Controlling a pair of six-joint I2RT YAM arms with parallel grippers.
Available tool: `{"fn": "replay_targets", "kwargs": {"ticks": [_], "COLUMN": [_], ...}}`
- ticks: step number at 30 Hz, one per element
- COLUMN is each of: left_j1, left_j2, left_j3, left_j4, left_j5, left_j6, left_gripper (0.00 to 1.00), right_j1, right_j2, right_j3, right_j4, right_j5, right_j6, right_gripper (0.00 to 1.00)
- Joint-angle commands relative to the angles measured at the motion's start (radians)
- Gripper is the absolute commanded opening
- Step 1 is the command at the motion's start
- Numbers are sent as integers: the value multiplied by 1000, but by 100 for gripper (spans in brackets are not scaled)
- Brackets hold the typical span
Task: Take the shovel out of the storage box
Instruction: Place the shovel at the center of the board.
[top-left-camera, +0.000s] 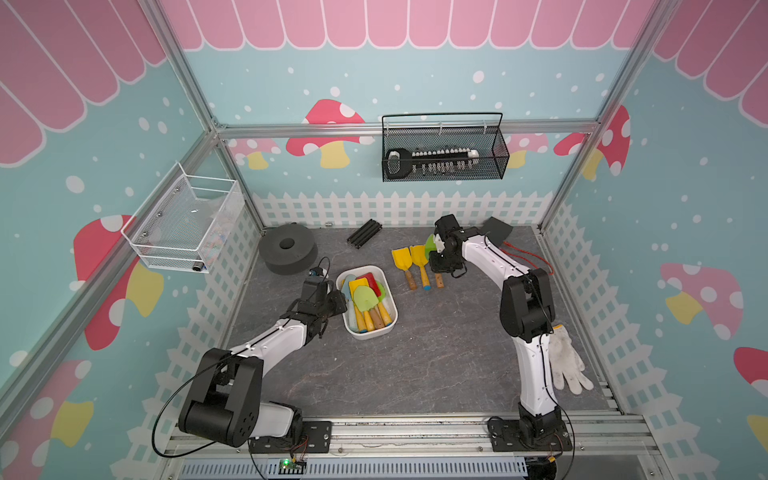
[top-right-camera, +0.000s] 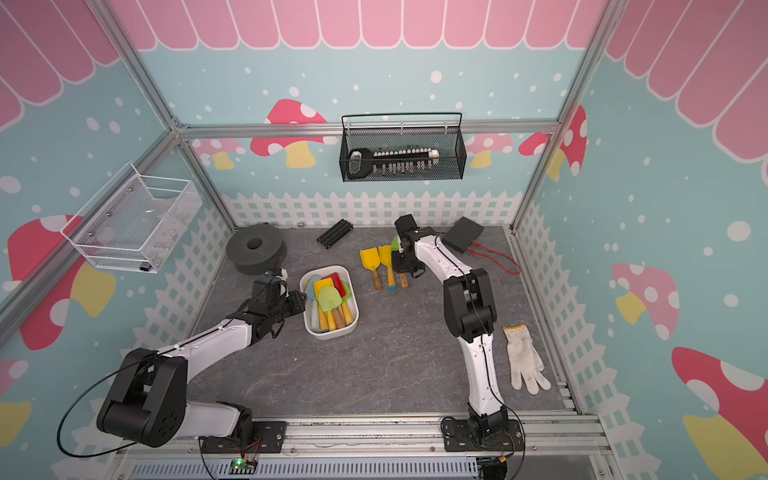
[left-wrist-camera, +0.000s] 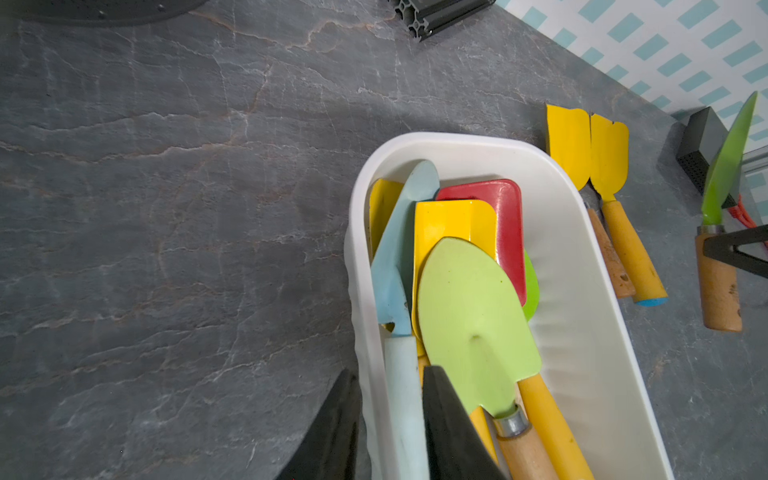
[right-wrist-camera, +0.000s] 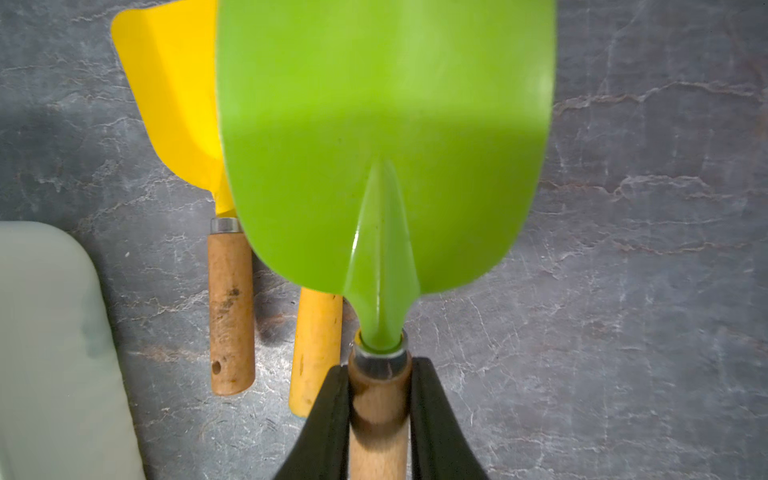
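Your right claw (right-wrist-camera: 380, 365) grips the green wooden-handled shovel (right-wrist-camera: 382, 124), clear of the white plastic tub (left-wrist-camera: 582, 270); lower it to the grey bench (right-wrist-camera: 623, 291). Your left claw (left-wrist-camera: 390, 370) straddles the tub wall, pinch unclear.

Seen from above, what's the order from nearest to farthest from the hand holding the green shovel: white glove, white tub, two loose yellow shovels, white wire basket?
In a top view, from the right hand gripping the green shovel:
1. The yellow shovels, right beside it.
2. The storage box, mid-table.
3. The glove, front right of the table.
4. The white wire basket, on the left wall.
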Motion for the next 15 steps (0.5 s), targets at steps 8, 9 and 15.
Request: {"fn": "replay_targets", "kwargs": {"ticks": [8, 9, 15], "left_j1": [0, 0, 0], "left_j2": [7, 7, 9], "left_j3": [25, 25, 25], "left_j4": [-14, -16, -16], "left_j5": [-16, -15, -11], "left_j6": [11, 11, 9], "left_gripper": [31, 31, 31], "right_j1": [-45, -47, -55], "right_j2": [111, 118, 166], "right_j3": [103, 108, 158], "right_j4": [-15, -14, -29], "right_j5": [-17, -14, -9], "right_j6": [76, 79, 85], "right_gripper": [17, 16, 17]}}
